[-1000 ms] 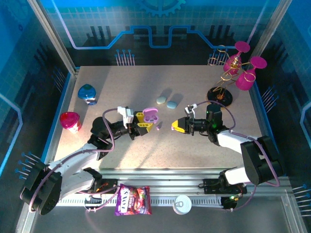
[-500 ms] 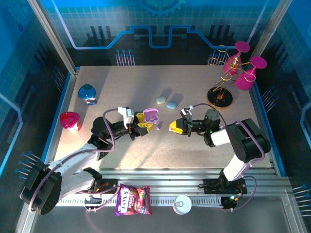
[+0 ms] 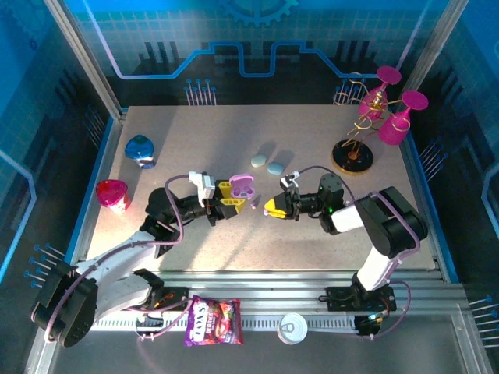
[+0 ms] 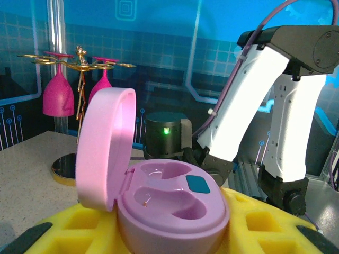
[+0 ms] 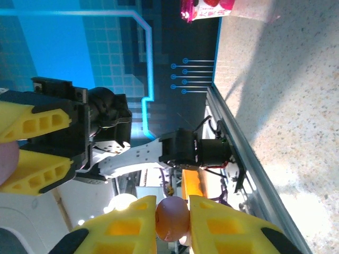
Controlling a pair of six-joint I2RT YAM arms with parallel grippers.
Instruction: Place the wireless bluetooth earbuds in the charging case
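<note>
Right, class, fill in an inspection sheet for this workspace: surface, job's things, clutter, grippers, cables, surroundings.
Surface: speckled table, no spills seen.
Job's things: purple case open, lid up, wells look empty; earbud pinched, not yet in.
Clutter: green case and blue case, both shut; blue toy; pink cup; glass rack; snack bag on the front rail.
Grippers: left gripper shut on the purple case; right gripper shut on the earbud, facing the case, apart from it.
Cables: purple cable looped along each arm, no snag seen.
Surroundings: blue panel walls, metal frame.
</note>
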